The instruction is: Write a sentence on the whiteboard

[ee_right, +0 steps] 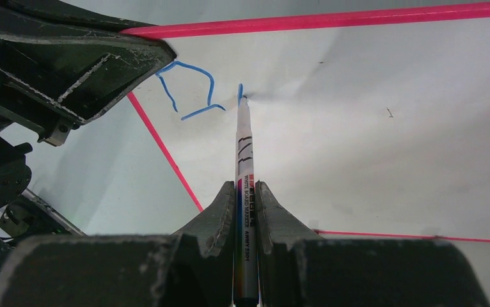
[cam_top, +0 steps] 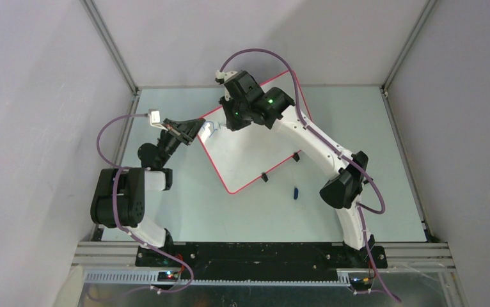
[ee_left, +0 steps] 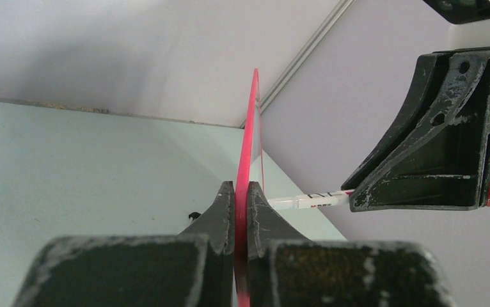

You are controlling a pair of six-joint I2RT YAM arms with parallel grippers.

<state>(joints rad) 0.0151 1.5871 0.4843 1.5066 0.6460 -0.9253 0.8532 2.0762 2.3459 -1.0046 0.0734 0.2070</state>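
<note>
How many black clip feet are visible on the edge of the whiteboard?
2. Both sit on the whiteboard edge nearest the arm bases, in the top view: one clip foot nearer the bottom corner, the other clip foot further right. Others may be hidden.

Pale green table [cam_top: 197, 211] bearing whiteboard [cam_top: 249, 157] and, perhaps, blue cap [cam_top: 295, 192]

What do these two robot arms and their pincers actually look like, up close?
Both arms, the left arm and the right arm, are smooth white tubes linked by chunky black joints. A thin purple cable loops along each. Small green lights glow on the right arm's wrist. The left gripper and right gripper have dark wedge-shaped fingers, scuffed grey at the edges.
</note>
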